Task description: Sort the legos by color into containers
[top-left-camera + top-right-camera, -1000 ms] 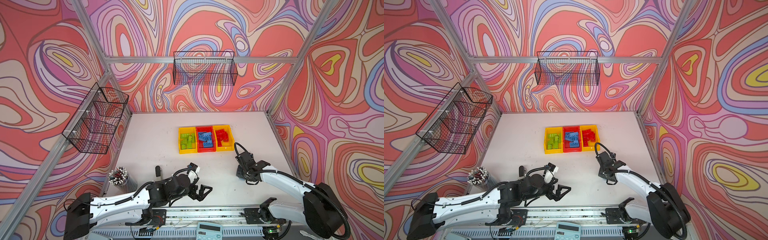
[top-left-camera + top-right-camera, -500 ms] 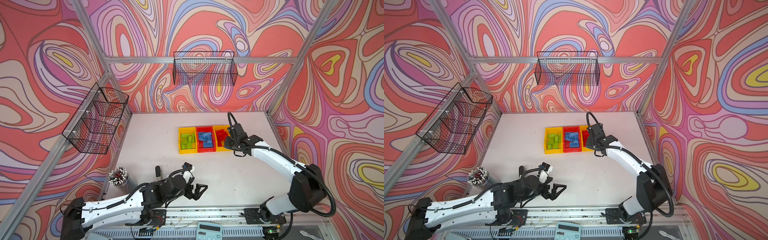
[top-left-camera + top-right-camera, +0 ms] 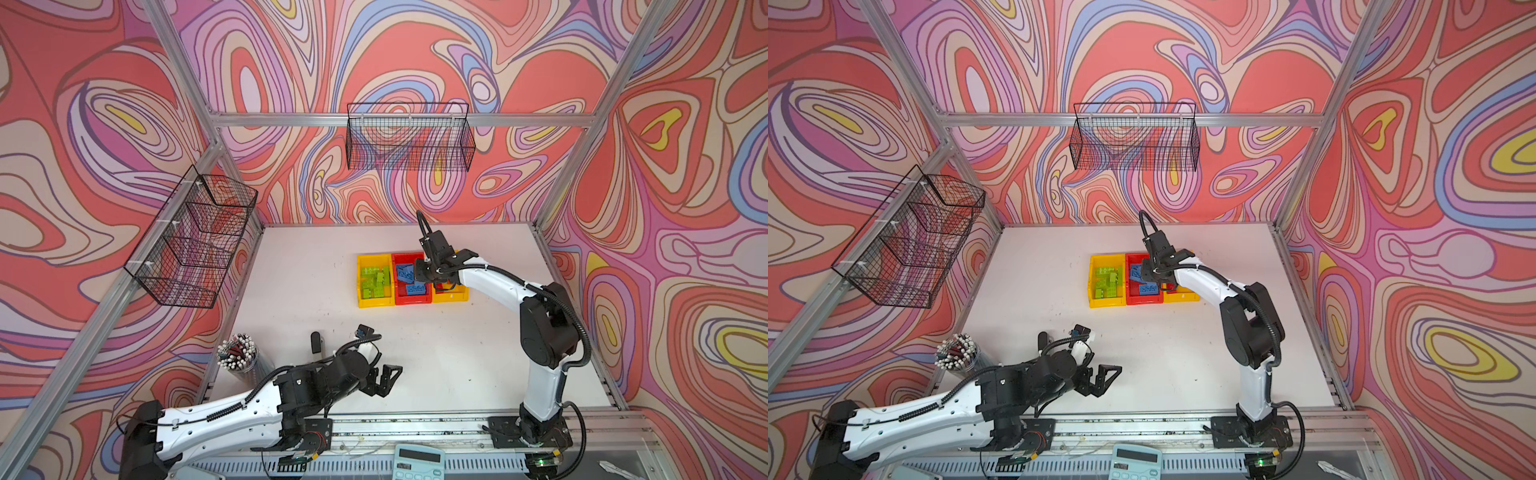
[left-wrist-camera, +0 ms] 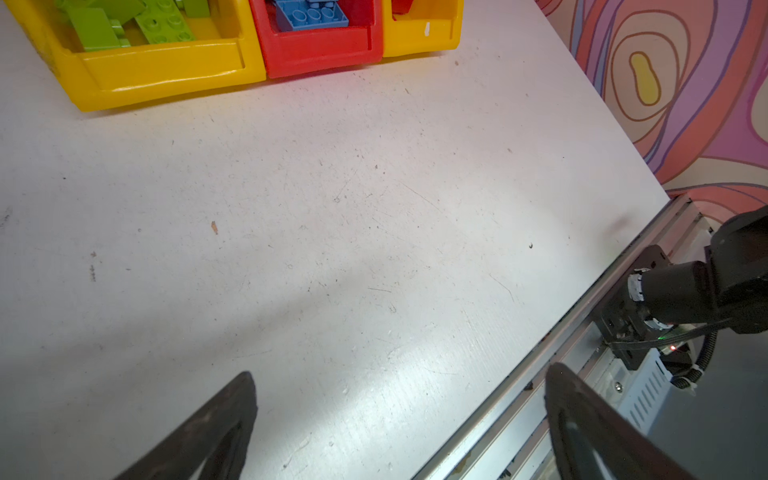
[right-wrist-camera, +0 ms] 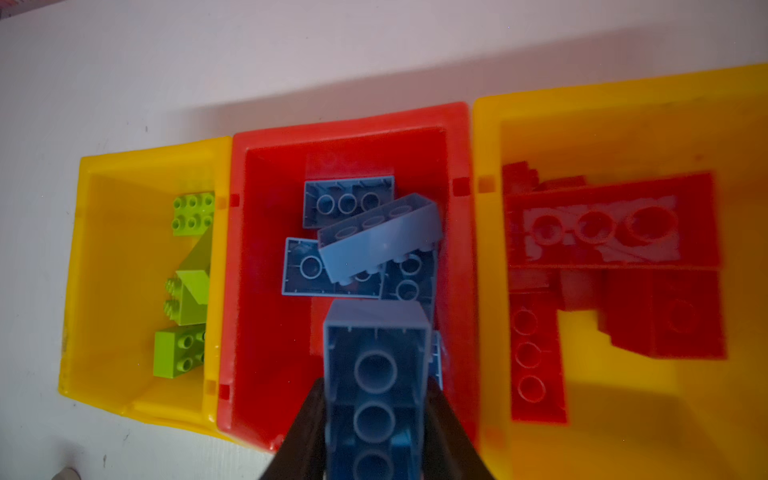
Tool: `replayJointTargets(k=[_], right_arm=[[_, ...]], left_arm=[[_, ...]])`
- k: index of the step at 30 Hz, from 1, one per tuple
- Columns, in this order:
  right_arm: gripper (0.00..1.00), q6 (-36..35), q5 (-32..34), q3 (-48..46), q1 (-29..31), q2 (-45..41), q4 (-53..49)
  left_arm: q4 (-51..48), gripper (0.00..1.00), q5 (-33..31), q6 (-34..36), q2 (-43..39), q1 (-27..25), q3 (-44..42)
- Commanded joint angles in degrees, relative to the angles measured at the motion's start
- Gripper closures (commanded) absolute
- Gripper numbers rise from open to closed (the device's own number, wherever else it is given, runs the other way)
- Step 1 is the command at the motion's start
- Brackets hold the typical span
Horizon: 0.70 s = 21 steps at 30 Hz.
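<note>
Blue studded plastic brick (image 5: 376, 365) is clamped in the right tool (image 5: 375, 384), hanging over the red open-top plastic bin (image 5: 266, 291), above the loose blue bricks (image 5: 374, 245) already in it. I'd lower first, release centred, clear of the flanking yellow plastic bins (image 5: 116, 249), so it can't bounce across. Left tool (image 4: 399, 374) gapes empty over the white bench (image 4: 332, 208).

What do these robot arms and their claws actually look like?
The left arm and right arm have glossy white shells between chunky black joints. Ribbed black cables run along them. The left gripper and right gripper each have two flat, tapering black fingers; the left's are hollow triangles. No markings are readable.
</note>
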Motion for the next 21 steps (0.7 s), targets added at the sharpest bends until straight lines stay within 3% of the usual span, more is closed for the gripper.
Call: replayJointTargets(k=[1,3,5,9,10,21], right_arm=[[0.65,-1.47,-2.31,2.04,0.52,1.59,1.32],[0.51,-2.07,-3.44,2.33,0.64,1.62,1.42],[0.31,-2.74,-3.75,2.04,0.79,0.64,2.04],[0.12,-4.16,-4.35,0.43,0.87,-3.57,2.99],[0.03,-4.67,-4.61,-0.08,0.81,-4.95,3.04],[0.02,-7.80,-0.70,-17.94,0.79,-24.77,5.29]], left_arm=[[-3.21,0.00,-1.43,-0.37,1.61,0.89,2.39],[-5.44,0.00,-2.52,-0.12,2.70,1.26,5.48],[-7.43,0.00,-3.68,0.35,3.43,1.55,7.05],[-10.32,0.00,-6.60,0.84,3.46,2.04,9.27],[-11.05,0.00,-7.69,0.87,3.24,2.38,9.76],[-22.62,0.00,-30.98,-3.10,-0.98,3.12,14.12]])
